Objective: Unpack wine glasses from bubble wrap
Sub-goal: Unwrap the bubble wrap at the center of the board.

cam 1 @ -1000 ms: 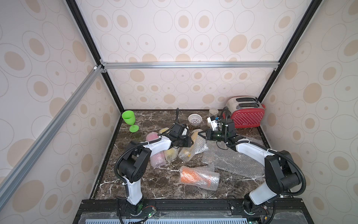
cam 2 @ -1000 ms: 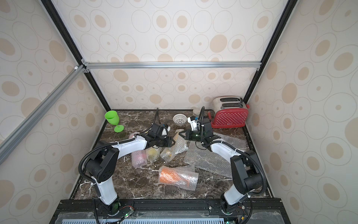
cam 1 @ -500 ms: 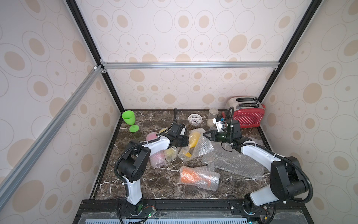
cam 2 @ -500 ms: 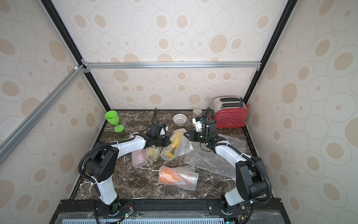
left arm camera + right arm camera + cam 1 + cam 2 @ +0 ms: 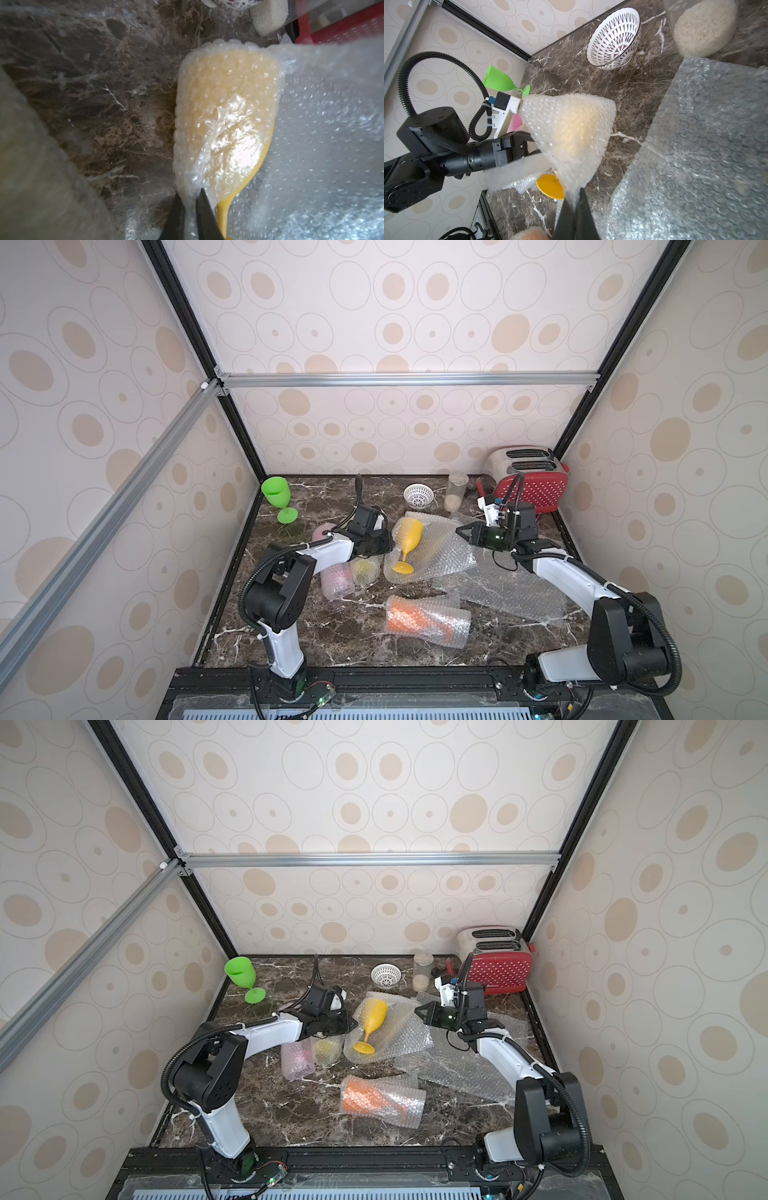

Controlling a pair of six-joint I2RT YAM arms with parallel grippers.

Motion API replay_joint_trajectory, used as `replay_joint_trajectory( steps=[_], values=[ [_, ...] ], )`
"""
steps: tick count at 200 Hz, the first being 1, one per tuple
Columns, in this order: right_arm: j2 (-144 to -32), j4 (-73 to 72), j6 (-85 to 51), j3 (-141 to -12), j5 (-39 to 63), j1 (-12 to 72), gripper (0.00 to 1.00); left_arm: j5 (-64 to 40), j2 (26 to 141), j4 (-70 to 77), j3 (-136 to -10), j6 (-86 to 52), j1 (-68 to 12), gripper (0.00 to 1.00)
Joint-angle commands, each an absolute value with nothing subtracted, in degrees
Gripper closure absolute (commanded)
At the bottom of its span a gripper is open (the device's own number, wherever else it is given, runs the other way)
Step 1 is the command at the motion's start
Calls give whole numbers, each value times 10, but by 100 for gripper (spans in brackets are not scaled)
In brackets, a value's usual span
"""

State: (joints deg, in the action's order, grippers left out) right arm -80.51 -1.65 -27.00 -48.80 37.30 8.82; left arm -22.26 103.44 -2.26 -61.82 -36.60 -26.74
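Left wrist: bubble wrap (image 5: 226, 116) between fingers (image 5: 204, 218)

Bright, even light; bubble wrap (image 5: 228, 128) glare; wrist foregrounds blurred

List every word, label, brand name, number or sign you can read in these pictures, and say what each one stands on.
None: no view shows readable text.
The red toaster carries only a pattern of dots, the white bowl only a cut-out pattern, and the clear jar no visible label.
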Motion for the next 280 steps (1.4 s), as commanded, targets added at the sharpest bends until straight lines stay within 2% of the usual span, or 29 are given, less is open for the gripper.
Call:
replay_joint_trajectory(
  steps=[1,23,70,136,173,230,280],
  values=[
    [-813,-18,-264,-484,382,88,98,-223,1021,-43,-639,-350,-265,71],
    [-815,-13,-261,-490,381,90,97,-217,1018,-70,-667,-329,-265,57],
    [-822,4,-247,-520,365,116,97,-165,1028,-103,-735,-299,-278,44],
    [-851,-11,-260,-556,361,155,98,-189,1104,-119,-834,-255,-312,37],
    [-862,-14,-263,-569,360,182,97,-147,1147,-163,-876,-229,-325,38],
    [-877,-23,-269,-575,359,203,98,-165,1165,-147,-877,-247,-325,39],
    [-863,8,-243,-574,333,203,97,-142,1162,-159,-877,-250,-323,61]
  ],
)
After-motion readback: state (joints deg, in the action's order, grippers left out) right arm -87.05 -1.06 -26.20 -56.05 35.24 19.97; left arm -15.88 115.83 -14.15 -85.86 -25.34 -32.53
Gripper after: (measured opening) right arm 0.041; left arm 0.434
